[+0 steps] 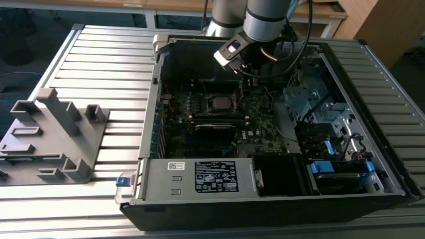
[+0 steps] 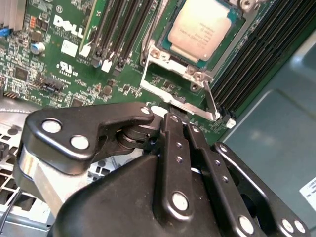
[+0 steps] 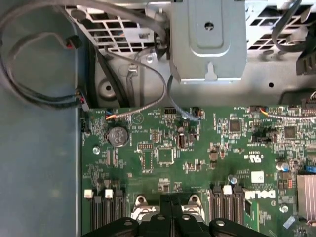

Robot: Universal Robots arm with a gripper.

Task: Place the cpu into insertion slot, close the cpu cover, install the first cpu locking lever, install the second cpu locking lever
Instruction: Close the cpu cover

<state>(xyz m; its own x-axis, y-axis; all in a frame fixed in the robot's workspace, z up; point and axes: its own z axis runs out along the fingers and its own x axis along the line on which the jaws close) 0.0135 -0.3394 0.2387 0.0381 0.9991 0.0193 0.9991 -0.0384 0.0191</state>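
One wide table [image 1: 99, 59] of ribbed silver metal carries the open black-and-silver computer case [image 1: 147, 129], which lies on its side. Inside it is the dark green motherboard [image 1: 262, 117]. The black gripper [image 2: 181, 123] hangs low over the board, just beside the square insertion slot with its silver metal rim [image 2: 170, 93]. Its fingers [image 2: 170, 138] are pressed together. I see nothing between them, though their tips are partly hidden in the second wrist view.

The small square cpu with a dull silver-grey top [image 2: 202, 27] sits inside the slot, between two rows of long black memory slots. The thin silver cpu cover [image 2: 236, 39] stands open at the slot's edge, near the fingers. It is up, not yet closed over the cpu.

The danger, in my judgement, is this: the thin silver wire lever [image 2: 211, 101] is narrow, so the fingers could slide off it and strike small parts of the board. If the cover is not closed flat first, force on the lever could press the cpu crookedly onto its contacts.

The cpu lies flat, with its top facing out of the case. Being square, it has no long axis. The lever has one, running along one edge of the slot toward the fingers.
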